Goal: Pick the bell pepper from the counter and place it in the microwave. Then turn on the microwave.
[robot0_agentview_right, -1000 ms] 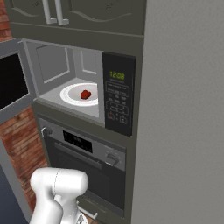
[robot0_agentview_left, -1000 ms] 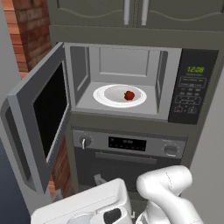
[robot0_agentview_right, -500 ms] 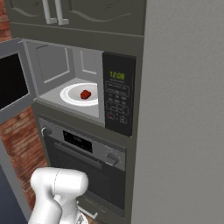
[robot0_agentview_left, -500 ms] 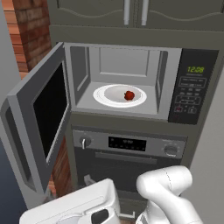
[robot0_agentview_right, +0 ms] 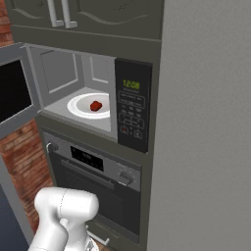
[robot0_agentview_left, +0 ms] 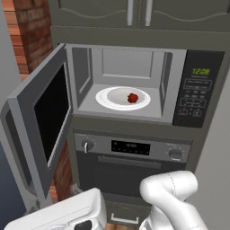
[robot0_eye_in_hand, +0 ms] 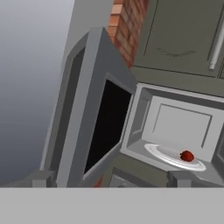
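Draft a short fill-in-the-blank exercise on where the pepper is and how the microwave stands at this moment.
1. The bell pepper lies on the white ____ inside the microwave.
2. The microwave door stands ____.
3. The keypad panel sits on the ____ side of the microwave cavity, seen from the front.
4. Directly below the microwave is a built-in ____ with two knobs.

Missing words: plate; open; right; oven

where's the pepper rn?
The pepper sits on the white plate inside the open microwave, right of the plate's middle in the left base view, above the oven.
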Controlling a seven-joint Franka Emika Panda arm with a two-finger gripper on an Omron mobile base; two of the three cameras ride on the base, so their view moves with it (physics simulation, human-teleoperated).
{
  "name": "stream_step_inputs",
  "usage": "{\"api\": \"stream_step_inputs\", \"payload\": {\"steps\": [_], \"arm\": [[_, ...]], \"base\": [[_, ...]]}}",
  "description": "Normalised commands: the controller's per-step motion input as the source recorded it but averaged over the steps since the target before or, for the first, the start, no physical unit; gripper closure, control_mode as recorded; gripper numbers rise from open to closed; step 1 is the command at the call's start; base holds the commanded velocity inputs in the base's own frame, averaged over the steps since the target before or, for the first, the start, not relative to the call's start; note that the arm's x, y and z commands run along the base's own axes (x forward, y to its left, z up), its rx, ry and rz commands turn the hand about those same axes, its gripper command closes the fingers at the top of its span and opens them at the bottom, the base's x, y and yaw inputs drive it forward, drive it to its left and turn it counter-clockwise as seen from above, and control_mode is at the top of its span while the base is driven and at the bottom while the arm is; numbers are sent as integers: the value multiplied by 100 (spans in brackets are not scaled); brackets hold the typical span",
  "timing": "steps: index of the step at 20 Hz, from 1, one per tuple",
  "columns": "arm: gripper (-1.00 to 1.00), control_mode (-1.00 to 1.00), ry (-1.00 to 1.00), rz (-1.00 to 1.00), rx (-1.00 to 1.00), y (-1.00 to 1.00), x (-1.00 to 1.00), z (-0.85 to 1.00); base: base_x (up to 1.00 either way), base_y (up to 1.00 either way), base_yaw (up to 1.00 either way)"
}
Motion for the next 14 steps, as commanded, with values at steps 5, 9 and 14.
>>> {"api": "stream_step_inputs", "payload": {"steps": [5, 9, 14], "arm": [[-100, -100, 0, -2, 0, 16, 1, -8], [-100, -100, 0, -4, 0, 10, 7, -4], [-100, -100, 0, -3, 0, 7, 10, -6]], "base": [[0, 0, 0], [0, 0, 0], [0, 0, 0]]}}
